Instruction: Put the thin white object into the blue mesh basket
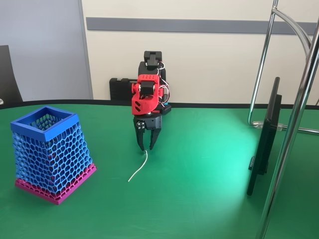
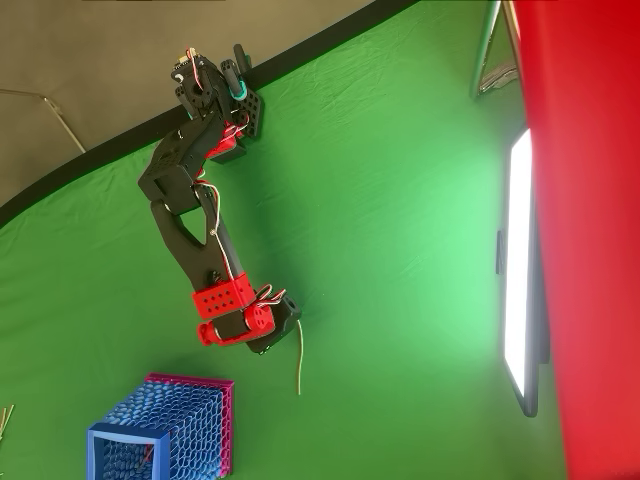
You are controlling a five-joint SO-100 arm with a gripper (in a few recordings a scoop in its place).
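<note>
The black two-finger gripper (image 1: 145, 147) is open at the top end of the thin curved white strand (image 1: 139, 168), its lower end near or touching the green table (image 1: 199, 189), well apart from the blue honeycomb-mesh basket (image 1: 50, 152), so gripping, lifting, carrying and dropping remain.

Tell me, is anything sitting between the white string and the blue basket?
No. In the fixed view, just bare green table lies between the thin white object and the blue mesh basket.
</note>
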